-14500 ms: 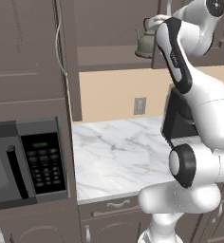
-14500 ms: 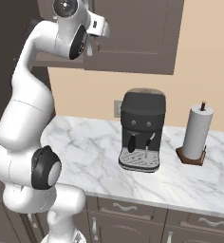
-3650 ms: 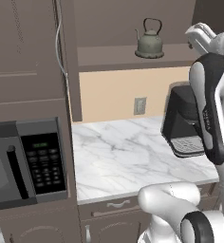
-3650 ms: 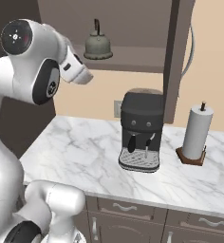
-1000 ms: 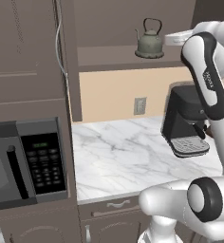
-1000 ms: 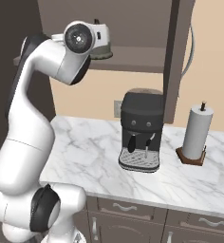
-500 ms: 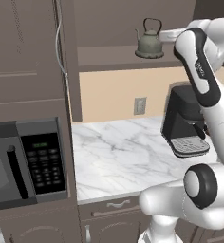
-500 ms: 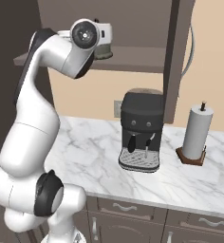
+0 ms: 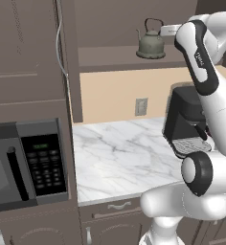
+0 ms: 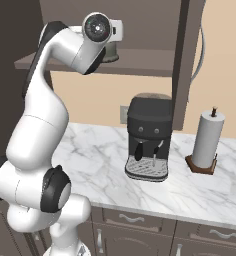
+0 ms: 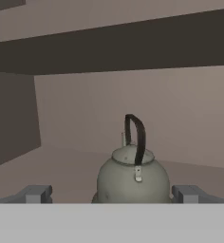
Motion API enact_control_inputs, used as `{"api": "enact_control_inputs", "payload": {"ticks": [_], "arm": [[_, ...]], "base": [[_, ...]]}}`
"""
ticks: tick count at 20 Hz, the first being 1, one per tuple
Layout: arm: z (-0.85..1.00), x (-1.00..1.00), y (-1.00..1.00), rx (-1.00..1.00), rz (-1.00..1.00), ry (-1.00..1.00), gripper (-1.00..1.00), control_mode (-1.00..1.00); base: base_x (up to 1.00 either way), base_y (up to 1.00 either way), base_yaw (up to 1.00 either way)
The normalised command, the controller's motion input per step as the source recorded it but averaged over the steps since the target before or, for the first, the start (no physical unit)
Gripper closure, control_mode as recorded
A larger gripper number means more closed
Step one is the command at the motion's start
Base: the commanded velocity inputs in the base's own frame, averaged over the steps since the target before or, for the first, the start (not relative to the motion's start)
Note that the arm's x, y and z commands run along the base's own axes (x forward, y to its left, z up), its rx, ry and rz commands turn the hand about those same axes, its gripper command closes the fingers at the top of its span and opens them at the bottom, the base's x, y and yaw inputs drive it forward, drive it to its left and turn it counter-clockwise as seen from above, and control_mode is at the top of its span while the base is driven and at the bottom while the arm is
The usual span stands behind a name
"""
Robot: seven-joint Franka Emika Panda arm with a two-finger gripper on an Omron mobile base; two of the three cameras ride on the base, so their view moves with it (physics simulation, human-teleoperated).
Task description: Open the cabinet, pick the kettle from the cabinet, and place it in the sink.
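You've got the cabinet [image 9: 110,28] open, both doors swung wide. In the left base view its left door shows edge-on w/ the curved silver handle [image 9: 60,43] on it; in the right base view the right door [image 10: 186,60] stands edge-on in front of the wall. The tall unit at the left edge of that run holds the microwave [image 9: 26,165], dark, door handle vertical, keypad on its right side.

Below the cabinet runs the white marble counter [image 9: 119,158]. The black coffee machine [image 10: 149,136] sits toward the counter's back edge, under the cabinet's right half. The paper towel roll [image 10: 208,139] stands upright on a wooden base near the counter's right end, apart from the coffee machine. A wall outlet [image 9: 141,106] sits on the beige wall btwn cabinet and counter.

The arm reaches up to shelf level, w/ the hand at the cabinet's right side, level w/ the kettle [image 9: 150,44].

The kettle sits upright on the cabinet's bottom board, right of center, near its front edge. In the hand view the kettle [image 11: 133,175] is dead ahead, black loop handle seen nearly edge-on, lid knob just behind it.

Your gripper [image 11: 113,194] has its fingers spread wide, one tip at each side of the kettle body in the hand view, nothing held. Can't tell if the tips have reached the kettle.
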Motion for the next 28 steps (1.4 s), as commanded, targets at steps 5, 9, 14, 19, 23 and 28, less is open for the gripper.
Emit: {"api": "enact_control_inputs", "payload": {"ticks": [5,9,14,19,23,28], "arm": [[0.0,0.26,-0.09,0.05,0.01,0.0,-1.0,-1.0],[0.0,0.27,-0.08,0.02,0.0,0.0,-1.0,-1.0],[0.0,0.21,-0.04,0.0,0.03,0.02,-1.0,-1.0],[0.0,0.18,0.0,0.0,0.02,0.03,-1.0,-1.0],[0.0,0.24,0.0,0.0,0.02,0.02,-1.0,-1.0],[0.0,0.25,0.0,0.0,0.01,0.02,-1.0,-1.0]], "base": [[0.0,0.0,0.0],[0.0,0.0,0.0],[0.0,0.0,0.0],[0.0,0.0,0.0],[0.0,0.0,0.0],[0.0,0.0,0.0]]}}
